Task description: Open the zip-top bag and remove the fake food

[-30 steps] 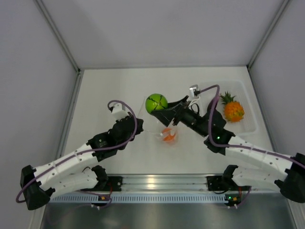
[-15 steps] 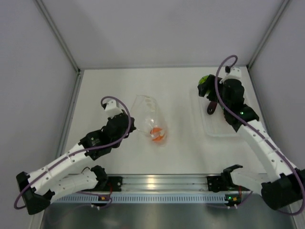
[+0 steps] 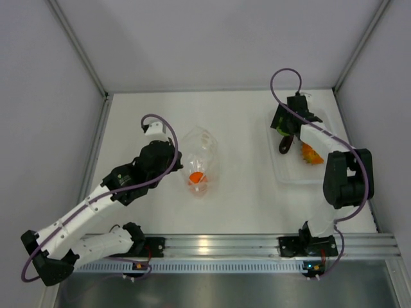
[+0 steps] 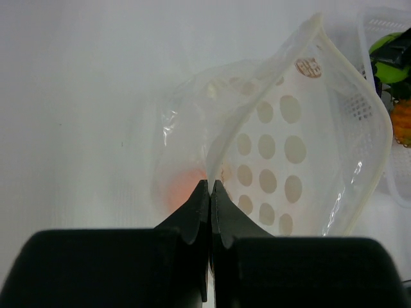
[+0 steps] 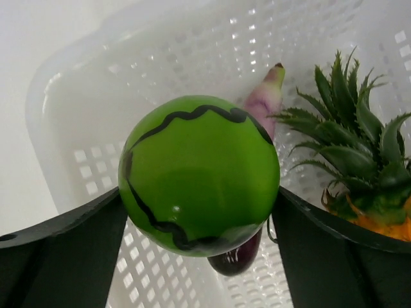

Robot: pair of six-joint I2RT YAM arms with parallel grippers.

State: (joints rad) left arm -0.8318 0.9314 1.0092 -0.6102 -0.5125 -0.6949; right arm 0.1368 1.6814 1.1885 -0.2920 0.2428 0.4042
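On the left half of the table (image 3: pixel 244 128), reaches forward and to the right with the left arm (image 3: pixel 96 202), forearm low and slanted, wrist turned toward the zip-top bag (image 3: pixel 202 151). Clamps the left claw (image 4: pixel 210 187) on the bag's near-left edge, jaws pressed together with only thin plastic between them. Leaves the bag lying puffed up on the table just right of the fingertips, dotted side showing in the wrist view. Shows the small orange (image 3: pixel 196 178) through the plastic at the bag's near end, close beside the pinch.

At the far right, folds the right arm (image 3: pixel 347 176) steeply up from its base and angles the forearm back, putting the wrist over the far-left corner of the tray (image 3: pixel 290 174). Grips the green ball (image 5: pixel 199 160) in the right claw (image 5: pixel 199 196), jaws spread to the ball's width, one finger on each side. Holds the ball above the tray, with the eggplant (image 5: pixel 263 96) lying partly under it and the pineapple (image 5: pixel 359 167) lying to its right.

Differs from half a second ago in the right arm, then stretched long from the base and now drawn in and folded, with the ball at much the same corner. Differs also in the bag, now nudged slightly left, orange with it. Differs from a second ago, when the right claw and ball were at the bag.
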